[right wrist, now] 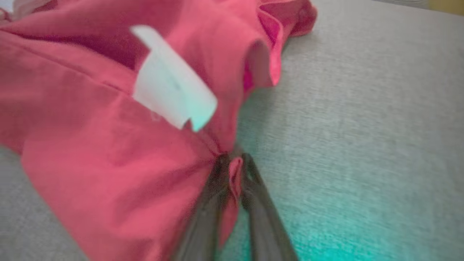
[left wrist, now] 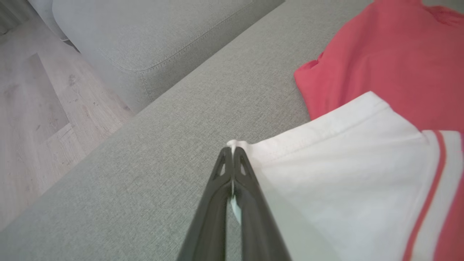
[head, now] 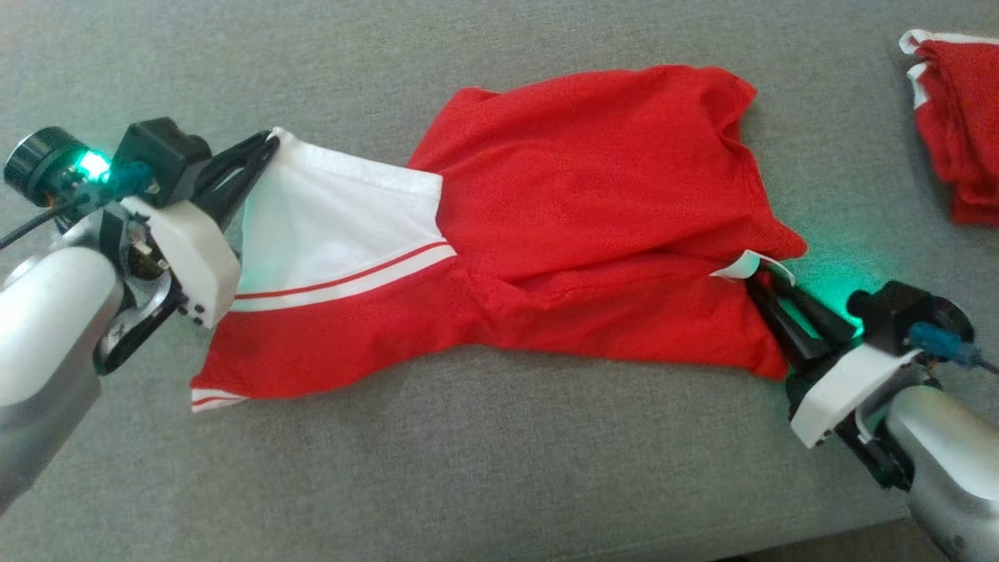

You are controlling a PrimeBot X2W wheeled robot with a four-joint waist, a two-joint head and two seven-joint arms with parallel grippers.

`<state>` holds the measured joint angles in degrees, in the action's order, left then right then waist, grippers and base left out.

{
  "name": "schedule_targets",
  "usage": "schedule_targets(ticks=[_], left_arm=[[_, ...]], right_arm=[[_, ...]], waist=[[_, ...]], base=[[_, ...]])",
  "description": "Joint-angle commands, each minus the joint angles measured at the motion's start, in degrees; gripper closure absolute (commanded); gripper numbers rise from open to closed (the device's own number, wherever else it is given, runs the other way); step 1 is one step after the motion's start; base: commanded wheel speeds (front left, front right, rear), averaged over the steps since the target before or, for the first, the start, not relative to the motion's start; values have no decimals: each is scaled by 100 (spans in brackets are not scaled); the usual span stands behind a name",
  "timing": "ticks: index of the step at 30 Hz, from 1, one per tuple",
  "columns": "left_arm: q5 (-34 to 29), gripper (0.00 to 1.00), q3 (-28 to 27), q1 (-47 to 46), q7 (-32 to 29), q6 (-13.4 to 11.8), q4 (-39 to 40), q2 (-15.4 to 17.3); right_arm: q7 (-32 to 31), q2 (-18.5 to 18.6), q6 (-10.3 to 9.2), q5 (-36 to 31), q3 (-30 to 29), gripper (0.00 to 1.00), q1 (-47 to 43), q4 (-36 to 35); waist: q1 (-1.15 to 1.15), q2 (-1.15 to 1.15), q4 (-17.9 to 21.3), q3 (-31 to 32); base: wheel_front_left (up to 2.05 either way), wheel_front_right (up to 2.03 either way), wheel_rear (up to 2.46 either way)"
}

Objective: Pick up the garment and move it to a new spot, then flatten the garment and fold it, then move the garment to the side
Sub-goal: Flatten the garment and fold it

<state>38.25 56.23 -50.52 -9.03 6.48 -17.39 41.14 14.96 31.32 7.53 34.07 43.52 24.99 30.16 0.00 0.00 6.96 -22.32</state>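
Note:
A red garment (head: 593, 203) with a white panel and red-and-white stripes lies stretched across the grey sofa seat (head: 468, 468). My left gripper (head: 269, 144) is at its left end, shut on the corner of the white panel (left wrist: 344, 181); the left wrist view shows my left gripper (left wrist: 232, 150) with its fingertips pressed together on the white hem. At the garment's right edge, my right gripper (head: 757, 281) sits just below a white label (head: 741, 268). In the right wrist view, my right gripper (right wrist: 233, 159) has a fold of the red garment (right wrist: 108, 145) pinched between its fingers.
A second pile of red cloth (head: 956, 117) with white trim lies at the far right of the seat. The left wrist view shows a sofa cushion (left wrist: 145, 32) and wooden floor (left wrist: 36, 108) beyond the seat's end. The seat's front edge runs near the lower right.

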Motion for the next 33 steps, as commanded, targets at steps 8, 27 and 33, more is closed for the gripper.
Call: schedule_targets(ticks=[8, 27, 33], left_arm=[[-251, 100, -297, -204, 579, -234, 203, 265], [-884, 100, -1103, -336, 2249, -1169, 1570, 766], [-1098, 100, -1518, -784, 2356, -1229, 1973, 990]], right_arm=[[-20, 235, -4, -444, -220, 100, -282, -82], [-400, 1139, -4, -1493, -3039, 100, -471, -2754], [-750, 1347, -4, -1527, -3375, 100, 34, -3453]], waist=[[0, 0, -23, 300], [0, 0, -115, 1784], [0, 0, -143, 1952]], base=[[0, 0, 0], [0, 0, 0], [0, 0, 0]])
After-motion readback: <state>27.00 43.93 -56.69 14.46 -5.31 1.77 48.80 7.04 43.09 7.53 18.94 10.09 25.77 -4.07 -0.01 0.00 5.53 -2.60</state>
